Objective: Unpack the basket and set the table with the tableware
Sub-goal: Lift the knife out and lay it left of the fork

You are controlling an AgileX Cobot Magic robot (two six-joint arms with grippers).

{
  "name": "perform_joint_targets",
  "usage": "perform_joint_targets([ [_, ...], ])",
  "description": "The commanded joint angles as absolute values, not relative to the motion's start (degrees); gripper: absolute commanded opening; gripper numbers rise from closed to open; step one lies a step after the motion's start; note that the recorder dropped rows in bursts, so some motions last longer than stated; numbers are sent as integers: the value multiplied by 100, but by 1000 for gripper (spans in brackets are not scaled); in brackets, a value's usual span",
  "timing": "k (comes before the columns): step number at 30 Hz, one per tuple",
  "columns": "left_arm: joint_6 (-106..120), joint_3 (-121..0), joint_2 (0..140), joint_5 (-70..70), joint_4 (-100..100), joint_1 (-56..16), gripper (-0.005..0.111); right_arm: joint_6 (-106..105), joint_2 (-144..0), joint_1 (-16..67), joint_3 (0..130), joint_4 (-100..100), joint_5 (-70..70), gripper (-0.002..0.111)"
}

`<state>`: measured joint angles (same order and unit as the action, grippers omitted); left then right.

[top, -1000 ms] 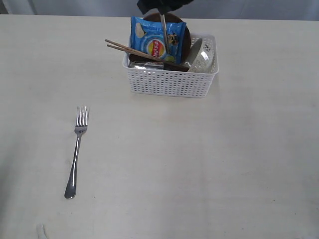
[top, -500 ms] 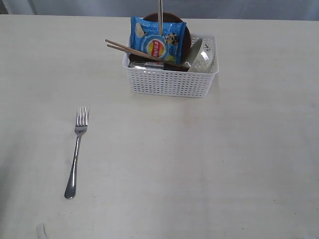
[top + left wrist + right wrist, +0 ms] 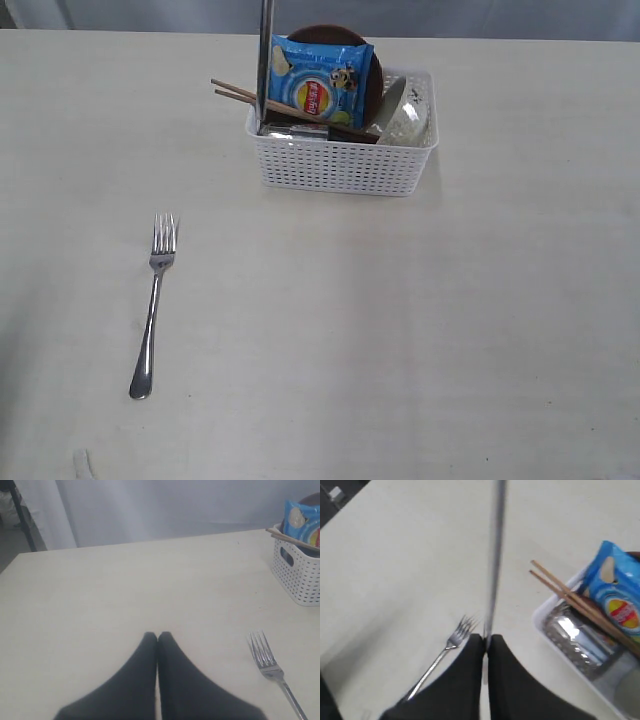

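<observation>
The white perforated basket (image 3: pixel 340 165) stands at the back of the cream table (image 3: pixel 400 330). In it I see wooden chopsticks (image 3: pixel 262 102), a brown plate (image 3: pixel 372 70), a steel cup (image 3: pixel 575 637) lying down, an off-white bowl (image 3: pixel 405 118) and a blue snack packet (image 3: pixel 318 80). A steel knife (image 3: pixel 264 60) hangs upright over the basket's left end, and my right gripper (image 3: pixel 485 639) is shut on it; the gripper itself is above the exterior view. The fork (image 3: pixel 153 300) lies on the table at the left. My left gripper (image 3: pixel 157 636) is shut with nothing in it, hovering beside the fork (image 3: pixel 275 672).
The packet leans against the plate and hides part of the basket's contents; no dark red spoon shows. A small pale scrap (image 3: pixel 82 462) lies near the front left edge. A grey curtain (image 3: pixel 175 505) hangs behind the table.
The knife has risen out of the basket and moved left, from in front of the packet to over the basket's left end. The right gripper has gone out of the exterior view.
</observation>
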<state>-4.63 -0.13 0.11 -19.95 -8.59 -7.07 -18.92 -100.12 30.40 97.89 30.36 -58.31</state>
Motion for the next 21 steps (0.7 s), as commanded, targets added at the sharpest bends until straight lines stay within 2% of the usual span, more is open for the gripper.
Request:
perform_joint_targets([
  [1,-476,0,0,-1992,-848,-736,0,-2466,-9937,3026,9351,4374,-5867,0],
  [5,-476,0,0,-1992,-848,-736,0,-3052,-10036,3278,8854,5516,-5843,0],
  [12,-476,0,0,-1992,-848,-736,0,-3109,-10930,4343,8818,5790,-5751,0],
  [18,-476,0,0,-1992,-848,-736,0,-3494,-12100,4475,8936,7032,-6020,0],
  [21,-476,0,0,-1992,-848,-736,0,-3477,-12454,4475,9179,7035,-6310,0],
])
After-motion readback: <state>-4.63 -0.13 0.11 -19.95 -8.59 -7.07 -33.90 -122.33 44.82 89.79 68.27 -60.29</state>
